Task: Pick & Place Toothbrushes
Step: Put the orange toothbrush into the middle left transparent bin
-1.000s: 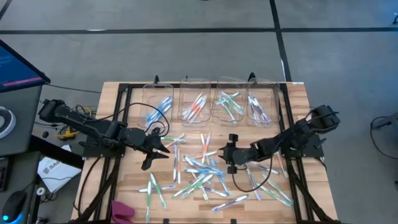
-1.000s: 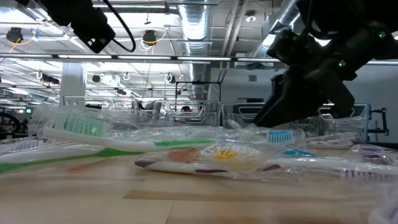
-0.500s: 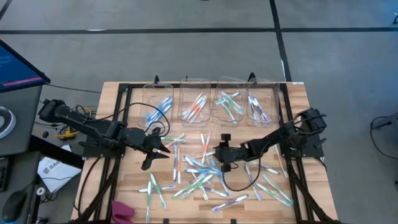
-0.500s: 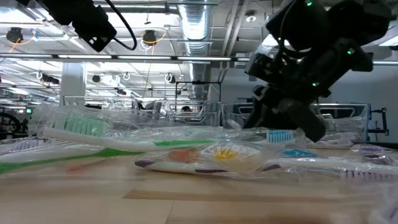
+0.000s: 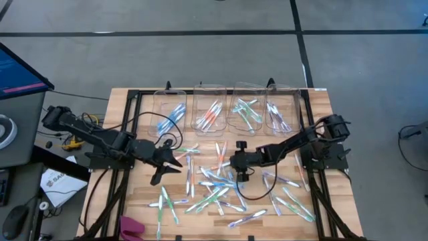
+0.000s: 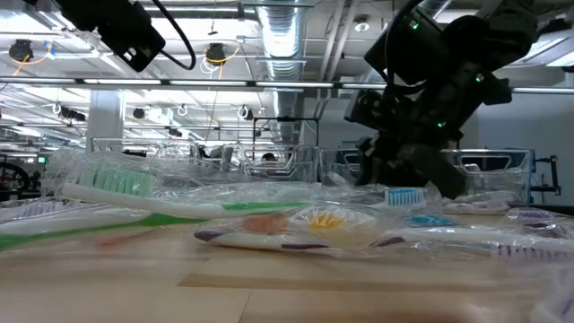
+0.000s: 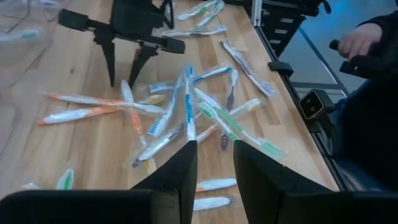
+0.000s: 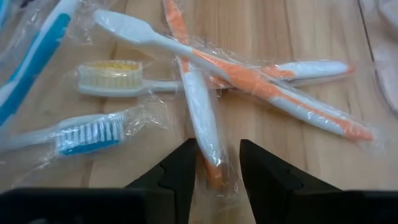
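Several wrapped toothbrushes (image 5: 214, 184) lie scattered flat on the wooden table's middle and near part. My right gripper (image 8: 217, 149) hangs low over the pile, open. Its fingers stand on either side of the handle end of an orange-and-white toothbrush (image 8: 202, 118), which lies crossed under another orange one (image 8: 273, 90). I cannot tell whether they touch it. The left wrist view shows this gripper (image 7: 123, 81) pointing down at the table. My left gripper (image 5: 172, 161) hovers above the table to the left of the pile, open, nothing between its fingers (image 7: 186, 165).
Four clear bins (image 5: 226, 110) stand in a row along the far side, each holding toothbrushes. A black frame (image 5: 127, 134) borders the table. A pink object (image 5: 130, 227) lies at the near left corner. A person's hand (image 7: 360, 40) shows beyond the table's edge.
My right gripper has moved toward the table's left and down, tipping steeper, and now sits low over the orange toothbrushes. The toothbrushes have not moved.
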Motion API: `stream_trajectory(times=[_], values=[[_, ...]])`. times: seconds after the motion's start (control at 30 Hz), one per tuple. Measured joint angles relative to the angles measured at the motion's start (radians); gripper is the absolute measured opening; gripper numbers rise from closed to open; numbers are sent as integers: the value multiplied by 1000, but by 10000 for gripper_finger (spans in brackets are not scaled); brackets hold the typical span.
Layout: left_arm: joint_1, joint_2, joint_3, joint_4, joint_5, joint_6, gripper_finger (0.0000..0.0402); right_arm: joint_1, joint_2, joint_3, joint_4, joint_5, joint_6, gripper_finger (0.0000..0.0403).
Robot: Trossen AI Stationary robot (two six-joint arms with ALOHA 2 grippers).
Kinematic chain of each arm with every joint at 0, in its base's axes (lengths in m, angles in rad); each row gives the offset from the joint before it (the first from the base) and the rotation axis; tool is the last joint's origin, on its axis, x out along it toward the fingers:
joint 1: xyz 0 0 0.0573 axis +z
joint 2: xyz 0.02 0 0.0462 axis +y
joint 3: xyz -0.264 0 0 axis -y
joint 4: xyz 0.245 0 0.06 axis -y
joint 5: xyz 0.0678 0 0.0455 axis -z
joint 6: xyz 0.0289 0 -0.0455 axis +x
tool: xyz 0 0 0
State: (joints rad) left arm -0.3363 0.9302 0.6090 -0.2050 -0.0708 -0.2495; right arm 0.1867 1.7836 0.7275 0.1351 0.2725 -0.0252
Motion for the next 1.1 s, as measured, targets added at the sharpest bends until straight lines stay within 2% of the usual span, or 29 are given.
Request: stream_trajectory(times=[0.13,0.3,0.53,0.83,1.1], values=[[-3,0,0,4,0,5,99,-2,0,0,-13,-10,0,88],[-3,0,0,5,0,5,99,20,1,-1,-19,-2,0,19],[-3,0,0,5,0,5,99,83,-8,-1,-59,87,66,13],[-3,0,-127,166,0,6,99,241,-115,130,-457,295,219,13],[-3,0,-219,411,0,55,99,332,-100,289,-821,467,369,13]])
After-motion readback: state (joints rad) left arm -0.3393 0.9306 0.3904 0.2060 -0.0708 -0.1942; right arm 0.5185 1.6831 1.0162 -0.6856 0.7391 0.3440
